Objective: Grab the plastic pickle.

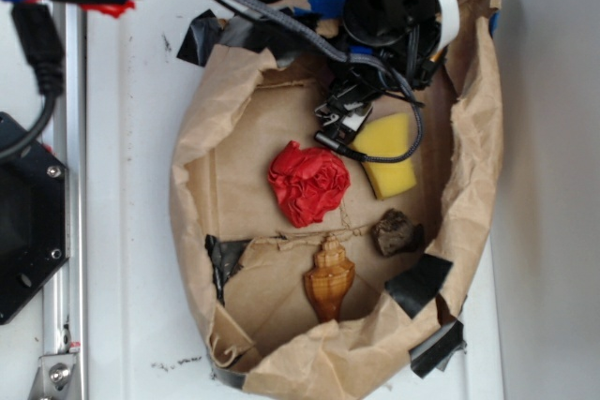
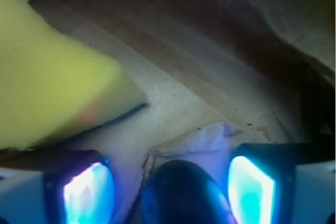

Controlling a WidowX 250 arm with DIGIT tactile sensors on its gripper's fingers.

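Wrist view gave us the deciding relation: the plastic pickle (image 2: pixel 181 192) lay directly between the two fingers (image 2: pixel 86 195) of the gripper (image 2: pixel 168 195), centred in the gap at the bottom of the frame. Its long axis ran away from the camera, roughly along the gap, so we judged that a closing stroke would meet its long sides, not its ends. We saw clear space between each finger pad and the pickle, so we recorded the jaws as spread and not yet touching it.

We noted the pickle as smooth, glossy and very dark, with a rounded end facing forward. Only that near end was visible; the rest was cut off by the frame edge. It rested on the floor of the brown paper bag (image 2: pixel 220 77), with the yellow sponge (image 2: pixel 52 82) ahead and to the left, apart from it.

Exterior view showed the gripper (image 1: pixel 342 124) lowered into the upper part of the paper bag (image 1: pixel 211 128), just beside the yellow sponge (image 1: pixel 389 152). The pickle itself was hidden beneath the arm in that view. We judged that its slick, curved surface could slip under an off-centre squeeze.
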